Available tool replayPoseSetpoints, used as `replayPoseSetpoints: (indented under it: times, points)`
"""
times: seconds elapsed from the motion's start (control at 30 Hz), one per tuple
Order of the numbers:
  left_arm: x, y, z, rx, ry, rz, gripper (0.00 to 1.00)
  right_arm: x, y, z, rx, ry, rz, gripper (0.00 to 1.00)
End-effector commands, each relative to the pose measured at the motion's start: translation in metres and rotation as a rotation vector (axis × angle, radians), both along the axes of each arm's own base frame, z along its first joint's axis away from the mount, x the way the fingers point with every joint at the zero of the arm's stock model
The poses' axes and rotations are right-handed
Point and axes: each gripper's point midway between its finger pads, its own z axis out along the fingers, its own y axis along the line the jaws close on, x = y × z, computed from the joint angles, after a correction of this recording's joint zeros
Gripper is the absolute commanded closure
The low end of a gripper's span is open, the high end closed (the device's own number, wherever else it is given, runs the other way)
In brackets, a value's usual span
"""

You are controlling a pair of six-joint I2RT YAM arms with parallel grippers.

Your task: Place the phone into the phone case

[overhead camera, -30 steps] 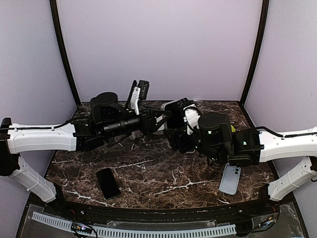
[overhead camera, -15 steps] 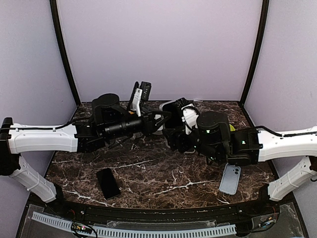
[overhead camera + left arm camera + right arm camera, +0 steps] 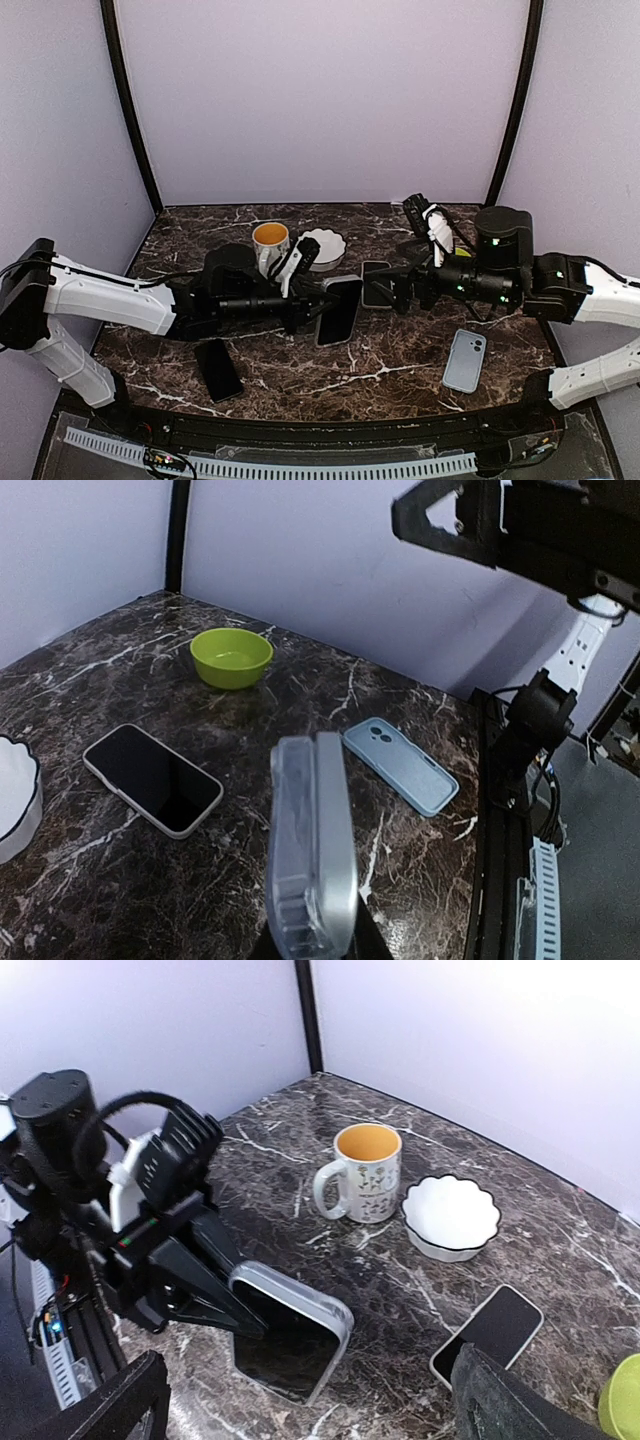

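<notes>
My left gripper (image 3: pixel 320 306) is shut on a clear phone case (image 3: pixel 338 310) with a dark-screened phone in it, and holds it tilted just above the table's middle. In the left wrist view the case (image 3: pixel 295 855) and the grey phone (image 3: pixel 340 845) show edge-on, pressed together. The right wrist view shows the cased phone (image 3: pixel 290 1345) between the left fingers (image 3: pixel 190 1285). My right gripper (image 3: pixel 398 292) is open and empty, a little right of the case, over a second phone (image 3: pixel 376 283) that lies on the table.
A black phone (image 3: pixel 218 369) lies front left. A light blue case (image 3: pixel 465 360) lies front right. A mug (image 3: pixel 270 240) and a white bowl (image 3: pixel 323 247) stand at the back. A green bowl (image 3: pixel 231 657) shows in the left wrist view.
Both arms were raised and close together at the back. The left has come down and they have moved apart; the left holds the cased phone low, and the right has drawn back to the right, open.
</notes>
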Motion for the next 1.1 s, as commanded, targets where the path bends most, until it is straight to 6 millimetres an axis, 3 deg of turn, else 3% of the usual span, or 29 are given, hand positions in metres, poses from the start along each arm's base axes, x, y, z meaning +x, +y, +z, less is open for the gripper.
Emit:
replayPoseSetpoints:
  times: [0.0, 0.07, 0.23, 0.27, 0.4, 0.7, 1.07]
  points:
    - [-0.027, -0.015, 0.033, -0.127, -0.211, -0.142, 1.0, 0.001, 0.001, -0.006, 0.012, 0.017, 0.018, 0.02]
    - [-0.024, -0.015, 0.025, -0.142, -0.252, -0.104, 1.0, 0.034, -0.01, -0.004, 0.049, 0.032, -0.211, 0.05]
    - [-0.026, -0.016, 0.013, -0.225, -0.305, -0.078, 1.0, 0.05, 0.013, -0.014, 0.112, 0.04, -0.242, 0.08]
    - [-0.027, -0.013, 0.016, -0.258, -0.323, -0.07, 1.0, 0.051, 0.017, -0.02, 0.108, 0.044, -0.235, 0.08]
    - [-0.027, -0.008, -0.003, -0.272, -0.312, -0.049, 1.0, 0.05, 0.031, -0.051, 0.031, 0.061, -0.213, 0.1]
    - [-0.025, -0.004, -0.034, -0.247, -0.266, -0.026, 1.0, 0.044, 0.035, -0.116, -0.093, 0.066, -0.217, 0.1]
    - [-0.022, -0.004, -0.053, -0.186, -0.252, -0.022, 0.88, 0.041, 0.026, -0.163, -0.22, 0.069, -0.239, 0.11]
